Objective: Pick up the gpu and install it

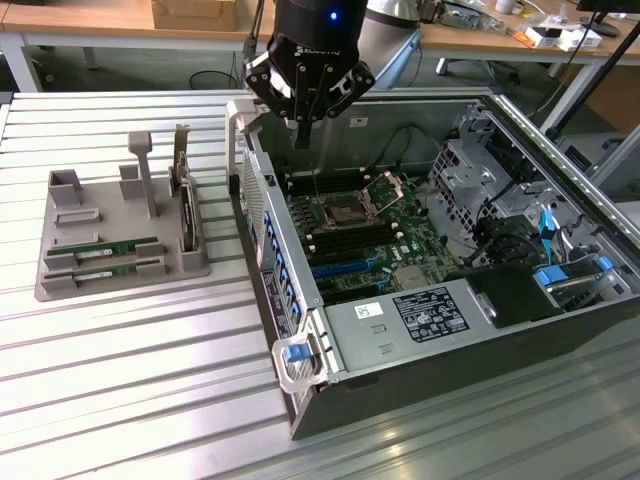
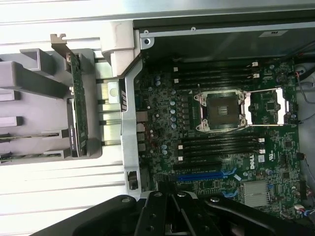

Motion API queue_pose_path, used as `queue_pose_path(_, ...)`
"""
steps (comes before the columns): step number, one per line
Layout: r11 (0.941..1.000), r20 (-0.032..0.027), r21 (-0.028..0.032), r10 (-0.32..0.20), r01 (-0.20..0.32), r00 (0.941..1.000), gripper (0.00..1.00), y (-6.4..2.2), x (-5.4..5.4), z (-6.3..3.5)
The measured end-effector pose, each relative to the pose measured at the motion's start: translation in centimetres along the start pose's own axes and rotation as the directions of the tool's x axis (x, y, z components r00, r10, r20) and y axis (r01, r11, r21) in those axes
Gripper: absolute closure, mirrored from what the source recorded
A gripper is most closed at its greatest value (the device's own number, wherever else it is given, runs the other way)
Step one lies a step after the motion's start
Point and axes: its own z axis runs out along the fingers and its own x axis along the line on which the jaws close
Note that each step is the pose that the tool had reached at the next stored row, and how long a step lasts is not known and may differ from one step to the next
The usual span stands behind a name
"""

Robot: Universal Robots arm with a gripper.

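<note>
Pincer (image 1: 303, 135) drawn together and empty, above open computer case (image 1: 440, 380); gpu (image 1: 105, 249) unpicked, lying in grey holder (image 1: 70, 225) at case's nine o'clock, exterior view.

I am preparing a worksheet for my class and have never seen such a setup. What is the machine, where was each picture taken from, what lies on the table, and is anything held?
The black machine is a robot arm; its hand, fingers shut and holding nothing visible, hangs over an open computer case. One picture comes from a camera off the arm, the other from a camera on its wrist, looking down at the green motherboard. On the ribbed metal table sits a grey holder with two green circuit-board sticks standing on edge and a dark card standing upright.
</note>
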Motion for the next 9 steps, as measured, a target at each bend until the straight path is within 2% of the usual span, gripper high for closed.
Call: queue_pose_path(9, 1.0000, 0.0000, 0.0000, 0.000, 0.000, 1.0000, 0.90, -0.02, 0.26, -0.01)
